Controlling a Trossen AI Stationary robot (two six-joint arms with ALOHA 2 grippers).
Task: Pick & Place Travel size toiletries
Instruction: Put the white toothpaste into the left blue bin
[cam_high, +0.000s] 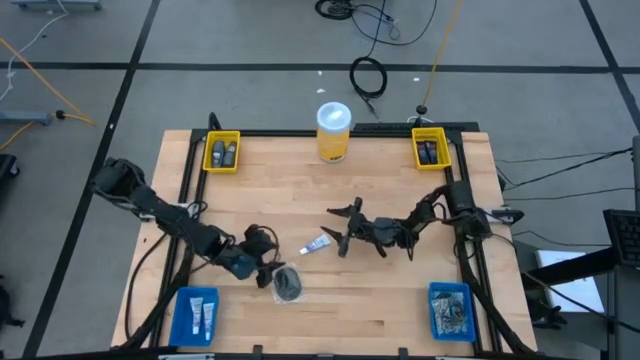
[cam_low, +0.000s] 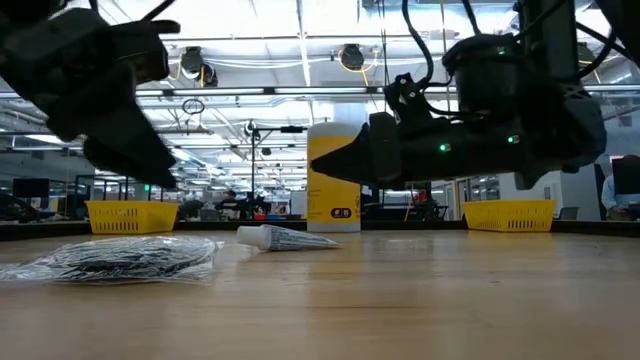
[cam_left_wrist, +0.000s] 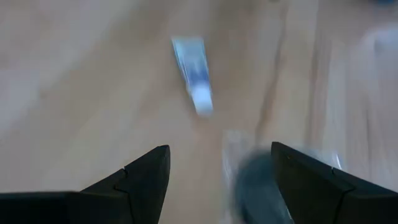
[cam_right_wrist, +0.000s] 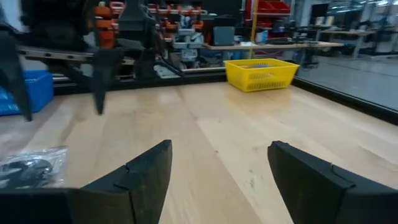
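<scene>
The white tube (cam_high: 317, 244) is being taken as landmark, lying flat on the bare desk (cam_high: 400, 300) near the middle. Left end effector (cam_high: 268, 268) is being held just to the near-left of the tube, fingers apart, nothing btwn them; in its wrist view the tube (cam_left_wrist: 194, 76) is lying ahead of the spread fingers (cam_left_wrist: 142, 177). The bagged grey mesh disc (cam_high: 288, 283) is resting on the desk just beside that end effector, on the tube's near side. Right end effector (cam_high: 343, 226) is being hung just right of the tube, fingers spread wide, empty, w/ the disc bag (cam_right_wrist: 31, 167) seen off to one side in its wrist view. The yellow jar (cam_high: 333, 131) is standing upright beyond the tube, at the desk's far edge.
</scene>
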